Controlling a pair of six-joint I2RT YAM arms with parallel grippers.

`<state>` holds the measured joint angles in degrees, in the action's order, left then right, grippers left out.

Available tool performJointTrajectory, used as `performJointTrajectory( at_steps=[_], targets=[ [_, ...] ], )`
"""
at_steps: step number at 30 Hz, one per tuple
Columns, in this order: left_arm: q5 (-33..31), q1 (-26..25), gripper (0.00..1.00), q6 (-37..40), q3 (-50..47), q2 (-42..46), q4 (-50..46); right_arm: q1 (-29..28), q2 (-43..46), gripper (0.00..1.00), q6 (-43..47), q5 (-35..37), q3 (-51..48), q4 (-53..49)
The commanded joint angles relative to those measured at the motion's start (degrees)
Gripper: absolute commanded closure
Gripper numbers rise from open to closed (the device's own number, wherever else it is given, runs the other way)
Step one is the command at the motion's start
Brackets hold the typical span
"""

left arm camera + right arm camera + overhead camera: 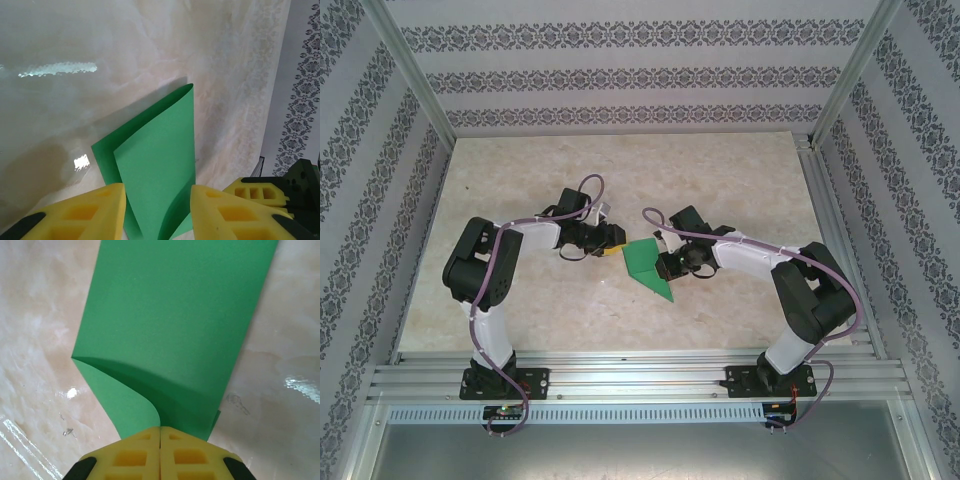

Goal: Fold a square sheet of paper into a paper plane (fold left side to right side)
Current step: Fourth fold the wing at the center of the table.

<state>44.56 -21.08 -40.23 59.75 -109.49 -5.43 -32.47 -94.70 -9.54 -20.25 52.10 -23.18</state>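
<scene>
Sheet, location: the green sheet of paper lies near the middle of the marble-patterned table, between the two grippers, its narrow point toward the arm bases.
Sheet, form: doubled over on itself, not flat. The left wrist view shows two layers, the upper one lifted and joined to the lower by a soft rounded bend at the far corner. No sharp crease is visible there.
Sheet, near right arm: in the right wrist view one edge curls up and over in a loose roll just ahead of the fingers.
Right gripper: yellow fingers pressed together with no gap, pinching the near edge of the sheet. From above it sits at the sheet's right side.
Left gripper: fingers stand apart, and the sheet runs through the gap between them. I cannot tell whether either pad touches the paper. From above it is just beside the sheet's left edge.
Grippers, relation: close together across the sheet. The right one's yellow fingers show at the lower right of the left wrist view.
Surroundings: patterned wall behind the table.
</scene>
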Motion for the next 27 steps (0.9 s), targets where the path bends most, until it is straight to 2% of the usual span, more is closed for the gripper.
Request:
performJointTrajectory(
  at_steps=[1, 9, 17, 23, 27],
  targets=[
    [-0.49, -0.64, 0.59, -0.58, 1.70, -0.72, -0.75, 0.63, -0.44, 0.93, -0.37, 0.02, -1.13, 0.86],
    [-1.31, -1.45, 0.56, 0.09, 2.76, -1.85, -2.50, 1.00, -0.40, 0.93, -0.32, -0.15, -1.60, 1.01],
    [-1.18, -2.80, 0.59, 0.10, 4.01, -3.61, -2.64, 1.18, -0.23, 0.93, -0.47, -0.27, -1.95, 1.16],
    [-1.30, -3.57, 0.69, 0.18, 5.11, -4.72, -2.94, 1.18, -0.32, 0.89, -0.61, -0.45, -1.83, 1.47],
    [-1.35, -3.83, 0.80, -0.22, 5.27, -4.49, -2.73, 1.25, 1.01, 0.81, -0.97, 0.43, -1.39, 0.66]
  ],
)
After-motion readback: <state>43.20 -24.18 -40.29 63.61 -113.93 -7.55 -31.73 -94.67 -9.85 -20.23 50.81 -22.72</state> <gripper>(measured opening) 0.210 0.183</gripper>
